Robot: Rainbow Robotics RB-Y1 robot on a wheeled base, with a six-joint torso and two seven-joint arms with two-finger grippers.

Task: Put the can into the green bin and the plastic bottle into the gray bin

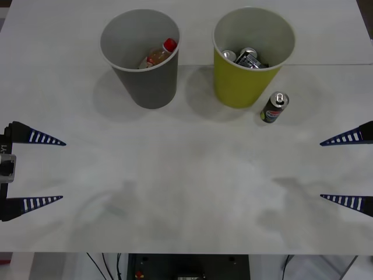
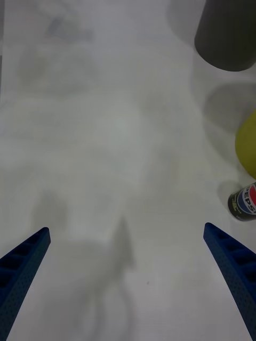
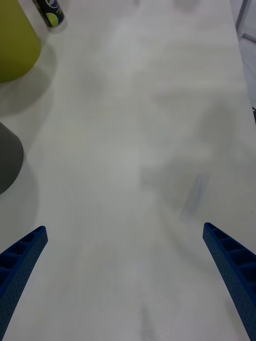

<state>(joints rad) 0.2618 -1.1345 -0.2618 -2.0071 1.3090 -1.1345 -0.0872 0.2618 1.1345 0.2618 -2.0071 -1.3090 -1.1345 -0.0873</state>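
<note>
Both arms were parked at the table edges, nothing in hand. Left gripper (image 1: pixel 49 170) sat at the left edge of the white table (image 1: pixel 186 192), blue ribbed fingers (image 1: pixel 44 139) spread wide and empty. Right gripper (image 1: pixel 338 169) mirrored it at the right edge, fingers (image 1: pixel 344 138) equally wide apart, also empty. The gray bin (image 1: pixel 145 81) stood upright at the far left-centre of the table, with the plastic bottle (image 1: pixel 158 55) inside it, red cap up and leaning against the inner wall. The green bin (image 1: pixel 247 84) stood upright beside it to the right, the two bins apart with a gap between them; several silvery cans (image 1: pixel 245 57) lay inside the green one. The can (image 1: pixel 274 107) was on the table, outside the bins, standing just beside the green bin's base on its near-right side, silver top visible; contact with the bin could not be judged. In the right wrist view the can (image 2: pixel 245 201) showed its logo next to the green bin's wall (image 2: pixel 248 144), with the gray bin (image 2: pixel 226 34) farther off. In the left wrist view the green bin (image 3: pixel 16 45) and can (image 3: pixel 52 13) sat beyond the gray bin's edge (image 3: pixel 9 160).
</note>
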